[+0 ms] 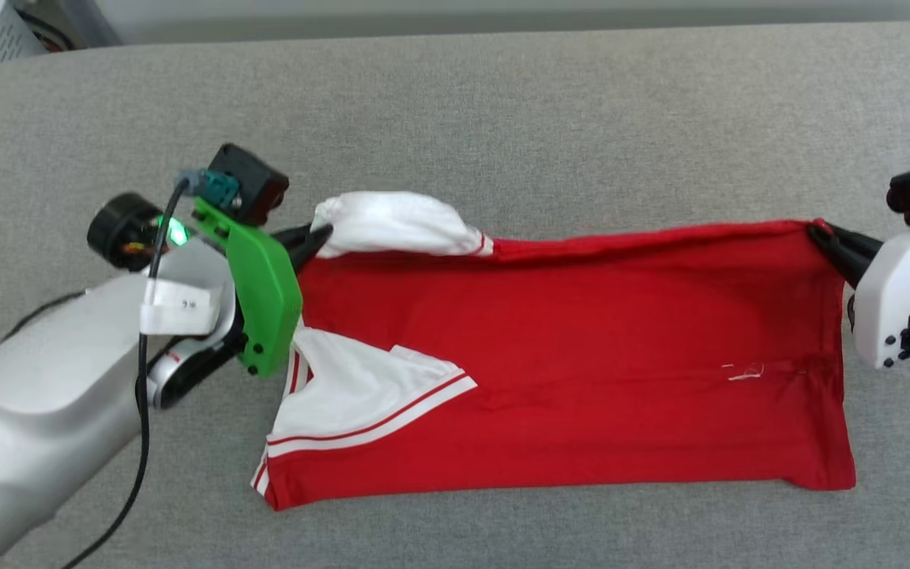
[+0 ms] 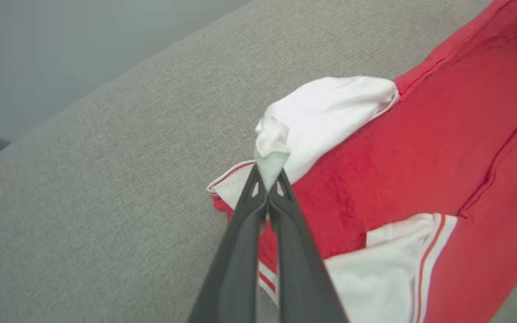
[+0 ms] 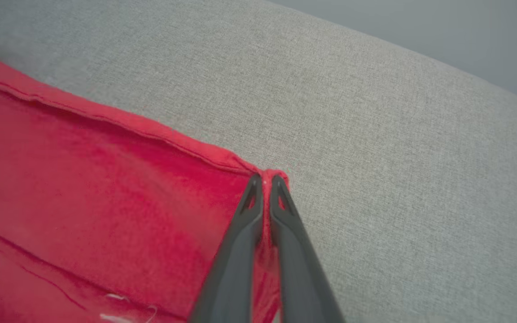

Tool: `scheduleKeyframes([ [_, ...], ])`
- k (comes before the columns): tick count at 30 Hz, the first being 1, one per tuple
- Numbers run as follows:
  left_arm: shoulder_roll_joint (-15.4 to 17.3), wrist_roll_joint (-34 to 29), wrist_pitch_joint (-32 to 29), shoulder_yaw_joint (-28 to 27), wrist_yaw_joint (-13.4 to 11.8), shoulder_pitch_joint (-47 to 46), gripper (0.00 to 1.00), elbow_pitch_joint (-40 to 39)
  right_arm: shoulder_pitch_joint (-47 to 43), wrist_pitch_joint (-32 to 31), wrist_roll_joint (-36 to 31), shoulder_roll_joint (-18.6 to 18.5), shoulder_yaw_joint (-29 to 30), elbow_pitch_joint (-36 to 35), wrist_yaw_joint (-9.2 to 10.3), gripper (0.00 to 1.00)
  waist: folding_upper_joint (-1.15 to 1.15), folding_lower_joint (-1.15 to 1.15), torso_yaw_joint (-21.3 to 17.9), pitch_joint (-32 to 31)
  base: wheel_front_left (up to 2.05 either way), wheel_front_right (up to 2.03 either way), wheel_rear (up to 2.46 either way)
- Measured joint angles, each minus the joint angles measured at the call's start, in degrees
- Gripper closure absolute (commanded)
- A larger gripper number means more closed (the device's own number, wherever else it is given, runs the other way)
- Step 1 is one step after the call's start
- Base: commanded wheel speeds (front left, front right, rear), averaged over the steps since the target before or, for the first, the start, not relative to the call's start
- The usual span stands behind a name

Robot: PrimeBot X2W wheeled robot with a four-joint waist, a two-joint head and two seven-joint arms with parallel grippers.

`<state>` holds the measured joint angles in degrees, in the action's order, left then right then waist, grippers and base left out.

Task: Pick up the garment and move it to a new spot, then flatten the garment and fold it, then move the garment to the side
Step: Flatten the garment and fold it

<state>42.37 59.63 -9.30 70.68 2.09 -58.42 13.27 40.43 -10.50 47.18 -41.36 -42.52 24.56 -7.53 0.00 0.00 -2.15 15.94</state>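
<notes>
Garment held taut by two pincers along its far edge.

It lies red and mostly flat in the middle of the bench, its long axis running from 9 to 3 o'clock in the head view, with no lettering showing. The left pincer, jaws closed, nips a tuft of the white sleeve at the 10 o'clock corner. The right pincer, also closed, nips the red hem corner at 2 o'clock. Gripping both ends of one edge likely keeps the cloth tight, so it can be smoothed or swung toward 6 o'clock as a fold. The second sleeve lies turned inward at 8 o'clock. The bench has a grey woven cover. A pale strip runs beyond its 12 o'clock edge, and a perforated box sits at 11 o'clock.
</notes>
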Motion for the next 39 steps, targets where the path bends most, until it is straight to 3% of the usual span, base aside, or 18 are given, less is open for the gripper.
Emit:
scheduleKeyframes([
  [5,1.4,2.5,2.0,0.3,-3.2,6.9,1.00,-3.4,-5.4,3.9,0.7,-0.9,0.3,-0.9,0.00,1.00,0.00,0.00,0.3,-3.0,0.00,0.00,0.00],
  [12,1.5,4.6,4.5,1.1,-5.6,15.7,1.00,-5.0,-13.8,7.3,1.4,-1.1,2.6,-2.1,0.00,1.00,0.00,0.00,1.3,-6.0,0.00,0.00,0.00],
  [22,1.2,6.5,6.5,1.7,-6.4,23.5,1.00,-4.0,-24.7,8.5,1.1,-1.7,7.9,-5.3,0.00,1.00,0.00,0.00,2.2,-8.1,0.00,0.00,0.00],
  [29,-0.8,6.6,7.7,1.9,-6.4,25.5,1.00,-0.9,-28.8,6.6,1.0,1.4,10.6,-4.7,0.00,1.00,0.00,0.00,1.9,-7.1,0.00,0.00,0.00],
  [30,-1.3,6.6,8.1,1.9,-6.4,25.5,1.00,-0.3,-28.9,6.5,1.0,1.8,10.9,-4.5,0.00,0.87,0.00,0.00,1.8,-6.9,0.00,0.00,0.00],
  [31,-1.6,6.4,8.6,1.8,-6.5,25.5,0.64,0.2,-28.9,6.4,1.0,2.1,11.1,-4.4,0.00,0.51,0.00,0.00,1.8,-6.8,0.00,0.00,0.00],
  [32,-1.9,6.3,9.3,1.7,-6.9,25.5,0.00,0.9,-28.9,6.4,1.0,2.4,11.3,-4.4,0.00,0.00,0.00,0.00,1.8,-6.7,0.00,0.00,0.00],
  [39,-2.6,5.4,18.4,-1.5,-11.1,26.6,0.00,2.2,-30.3,6.7,1.5,2.2,14.6,-9.2,0.00,0.00,0.00,0.00,1.7,-8.2,0.00,0.00,0.00],
])
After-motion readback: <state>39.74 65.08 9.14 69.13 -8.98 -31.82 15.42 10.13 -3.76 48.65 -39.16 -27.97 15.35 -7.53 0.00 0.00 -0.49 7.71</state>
